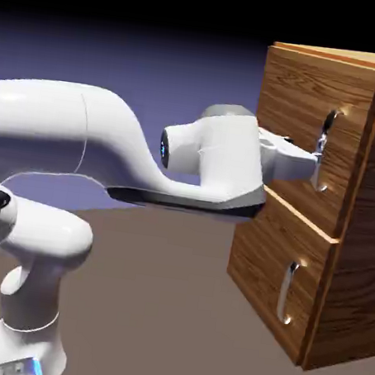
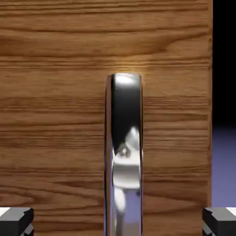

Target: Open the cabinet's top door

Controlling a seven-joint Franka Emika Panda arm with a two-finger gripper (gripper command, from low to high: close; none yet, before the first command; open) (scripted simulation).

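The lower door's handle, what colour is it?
The lower door's handle is silver, best seen in the exterior view.

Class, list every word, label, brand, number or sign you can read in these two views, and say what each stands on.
No readable text in either view.
Blue-lit marks on the white robot arm's round joint cap: too small to read.

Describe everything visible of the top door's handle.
The top door's handle is a vertical, curved bar, shiny and silver like polished metal, with dark and bright reflections. It is mounted on the upper wood-grain door, its ends meeting the panel. The pincer is open, one fingertip on either side of the bar in the hand view, with gaps between; nothing grips it. The door looks closed.
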